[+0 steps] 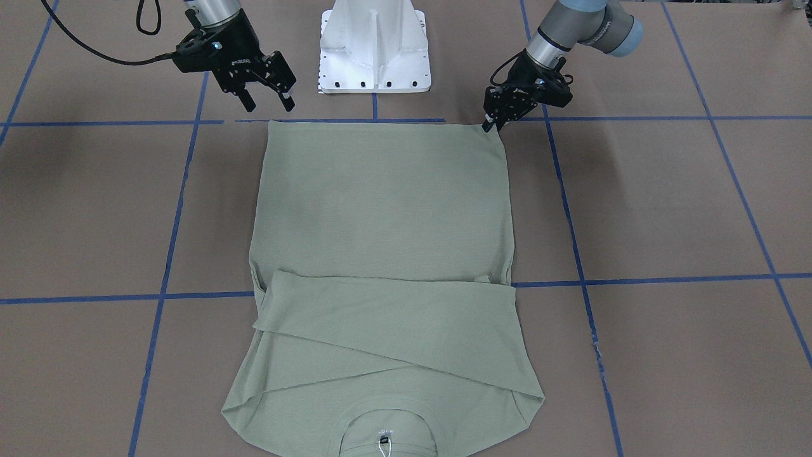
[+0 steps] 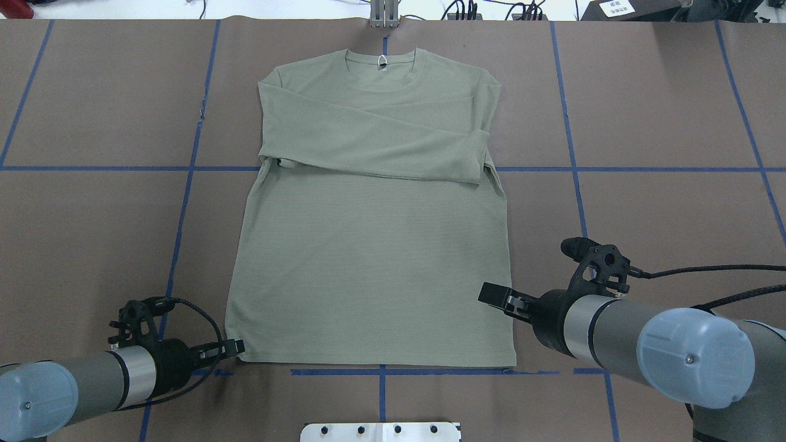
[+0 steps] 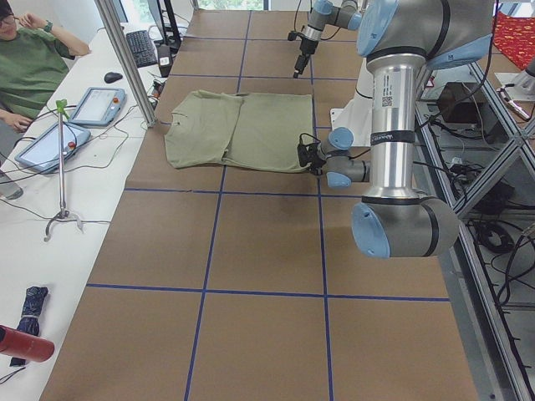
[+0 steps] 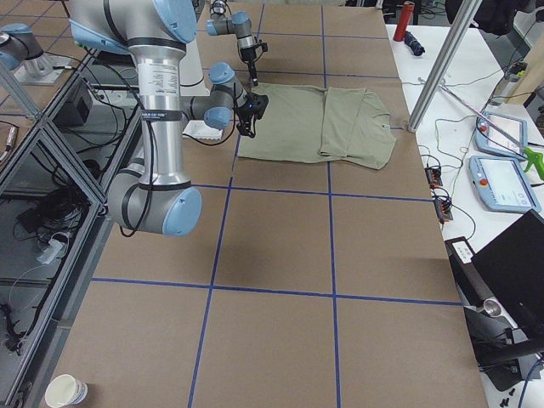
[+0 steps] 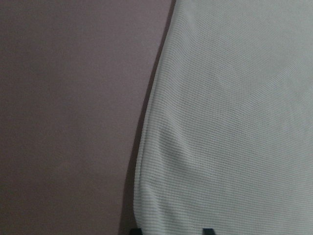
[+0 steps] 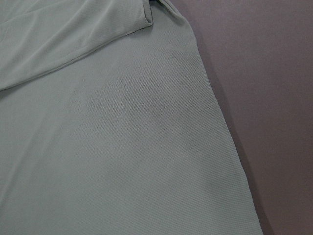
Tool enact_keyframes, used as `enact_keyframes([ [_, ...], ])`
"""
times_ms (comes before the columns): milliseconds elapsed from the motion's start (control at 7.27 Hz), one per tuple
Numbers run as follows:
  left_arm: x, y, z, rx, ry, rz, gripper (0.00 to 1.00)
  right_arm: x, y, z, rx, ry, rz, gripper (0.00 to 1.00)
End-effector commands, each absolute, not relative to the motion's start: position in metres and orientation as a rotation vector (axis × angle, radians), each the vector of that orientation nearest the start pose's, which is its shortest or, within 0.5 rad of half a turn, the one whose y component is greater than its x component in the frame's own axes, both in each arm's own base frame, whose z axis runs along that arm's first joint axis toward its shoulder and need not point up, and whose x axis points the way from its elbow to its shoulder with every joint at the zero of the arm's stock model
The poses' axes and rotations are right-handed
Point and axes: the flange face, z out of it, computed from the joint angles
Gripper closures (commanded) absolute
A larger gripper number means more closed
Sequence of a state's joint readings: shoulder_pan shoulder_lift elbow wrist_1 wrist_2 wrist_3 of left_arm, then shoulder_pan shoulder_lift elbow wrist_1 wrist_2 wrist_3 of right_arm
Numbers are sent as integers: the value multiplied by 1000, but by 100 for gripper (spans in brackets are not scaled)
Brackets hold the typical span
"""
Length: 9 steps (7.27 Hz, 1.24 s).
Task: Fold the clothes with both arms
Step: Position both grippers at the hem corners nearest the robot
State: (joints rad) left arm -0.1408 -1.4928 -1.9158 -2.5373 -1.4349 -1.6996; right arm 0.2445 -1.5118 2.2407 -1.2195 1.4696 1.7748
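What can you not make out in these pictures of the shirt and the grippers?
1. Whether the left gripper grips the shirt hem: overhead its own body hides the tips, and its wrist view cuts them off at the bottom edge.
2. The tag print: too small overhead.
3. The shirt's chest: the folded sleeves cover it overhead.

Overhead and front cameras face each other above the shirt (image 2: pixel 368 258); end cameras look along the table (image 3: pixel 267 242); wrist cameras show shirt fabric close up.
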Motion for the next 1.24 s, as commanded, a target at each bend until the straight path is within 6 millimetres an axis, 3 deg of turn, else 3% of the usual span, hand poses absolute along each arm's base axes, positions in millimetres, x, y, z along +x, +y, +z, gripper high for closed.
enact_keyframes([
  [0, 448, -206, 423, 123, 1233, -306, 100, -405, -247, 288, 112, -1080, 455, 0],
  [138, 446, -206, 420, 123, 1239, -303, 100, -410, -248, 296, 113, -1061, 455, 0],
  [413, 435, -203, 387, 95, 1307, -283, 100, -404, -246, 304, 74, -1089, 516, 0],
  [550, 428, -208, 376, 97, 1337, -302, 100, -388, -243, 325, 35, -1127, 609, 1],
  [688, 421, -211, 361, 103, 1369, -318, 100, -385, -234, 343, 45, -1102, 655, 2],
  [963, 411, -221, 353, 82, 1391, -386, 100, -401, -218, 365, 88, -1061, 690, 4],
  [1101, 409, -221, 349, 77, 1400, -394, 100, -421, -207, 383, 122, -1029, 671, 14],
])
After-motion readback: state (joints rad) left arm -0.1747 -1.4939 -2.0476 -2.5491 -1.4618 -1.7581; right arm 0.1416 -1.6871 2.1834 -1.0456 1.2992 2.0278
